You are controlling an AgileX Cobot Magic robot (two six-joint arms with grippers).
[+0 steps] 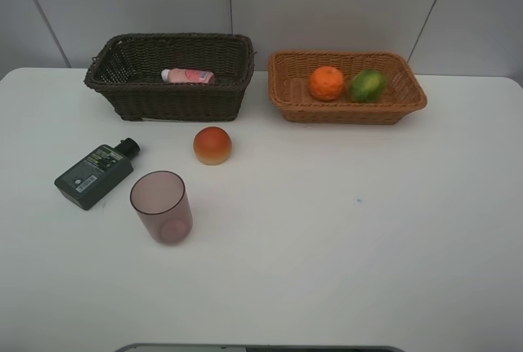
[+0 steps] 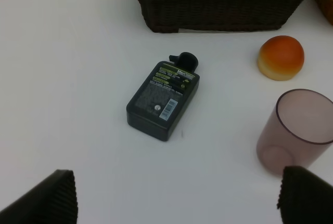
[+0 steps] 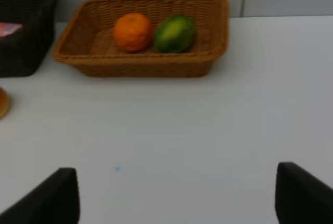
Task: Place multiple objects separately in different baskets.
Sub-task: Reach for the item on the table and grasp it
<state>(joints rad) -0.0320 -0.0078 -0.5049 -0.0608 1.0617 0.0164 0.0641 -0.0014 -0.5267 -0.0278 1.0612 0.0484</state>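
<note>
The dark brown basket [image 1: 110,82] at the back left holds the pink white-capped bottle [image 1: 189,76]. The orange-tan basket [image 1: 286,99] at the back right holds the tangerine [image 1: 326,83] and the green fruit [image 1: 368,85]. The peach-like fruit [image 1: 212,145], the dark-green bottle [image 1: 95,174] and the pink cup [image 1: 161,206] stand on the white table. Neither arm shows in the high view. My left gripper [image 2: 177,195] is open and empty, back from the dark-green bottle [image 2: 164,96] and the cup [image 2: 295,131]. My right gripper [image 3: 177,195] is open and empty, back from the orange-tan basket [image 3: 73,42].
The white table [image 1: 351,229] has a rounded edge and a grey panel wall behind the baskets. A small blue mark [image 1: 358,200] is on the table right of centre. A grey bar [image 1: 261,348] runs along the table's front edge.
</note>
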